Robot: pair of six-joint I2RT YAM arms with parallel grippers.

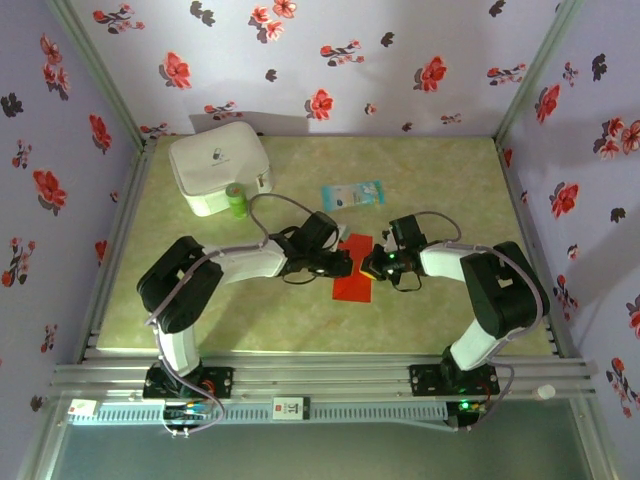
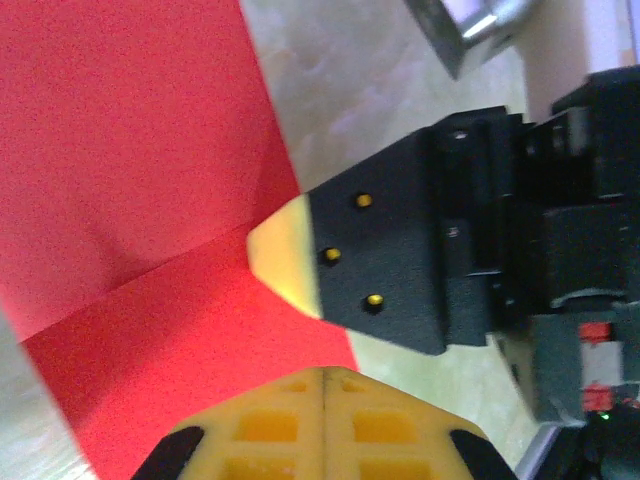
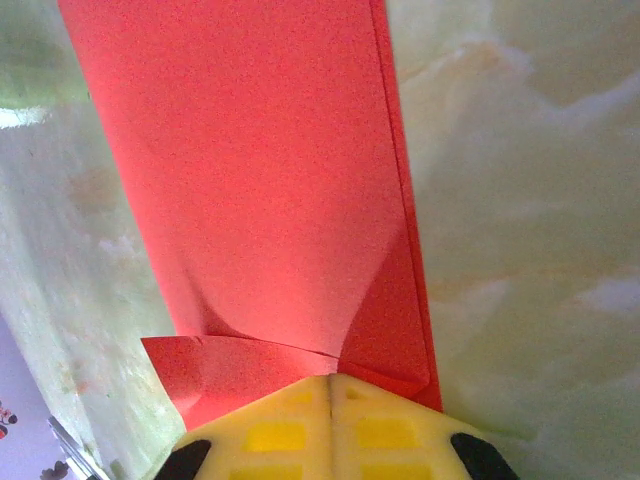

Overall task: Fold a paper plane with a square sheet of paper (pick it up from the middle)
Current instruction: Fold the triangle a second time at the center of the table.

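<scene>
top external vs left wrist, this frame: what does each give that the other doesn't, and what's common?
Top external: the white case, a green bottle beside it, the pale blue packet, and both arms reaching in from opposite sides of the red sheet.
Left wrist: a close-up of a crease running across the sheet, with the yellow tip of the right pincer at the sheet's edge and the left pincer shut over the paper.
Shared: the red sheet on the table, with both pincers meeting at it.
</scene>
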